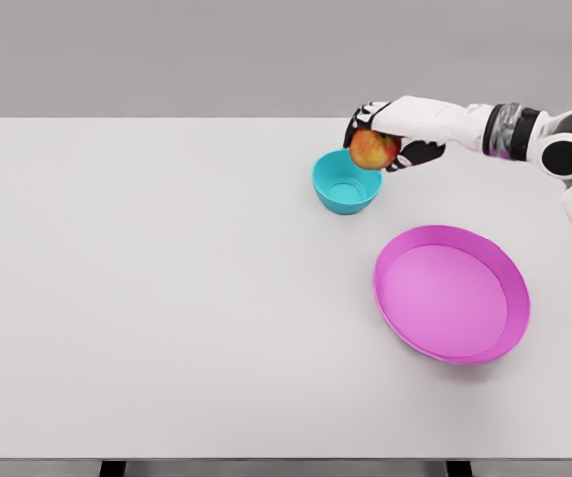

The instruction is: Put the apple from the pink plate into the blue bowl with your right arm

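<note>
The right hand wraps its fingers around the apple, holding it just above the far right rim of the blue bowl. A clean drop likely requires centring over the bowl first; the pink plate sits empty nearby.

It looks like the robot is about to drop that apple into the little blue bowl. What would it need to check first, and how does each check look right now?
1. Apple held in the right hand: ok, fingers wrap it.
2. Apple off the pink plate: ok, the plate is empty.
3. Bowl upright and empty: ok.
4. Apple over the bowl's opening: not ok, it sits over the far right rim, not the middle.
5. Height of the apple above the rim: cannot tell from this one view.
6. Left arm out of the way: ok, it does not show.
</note>
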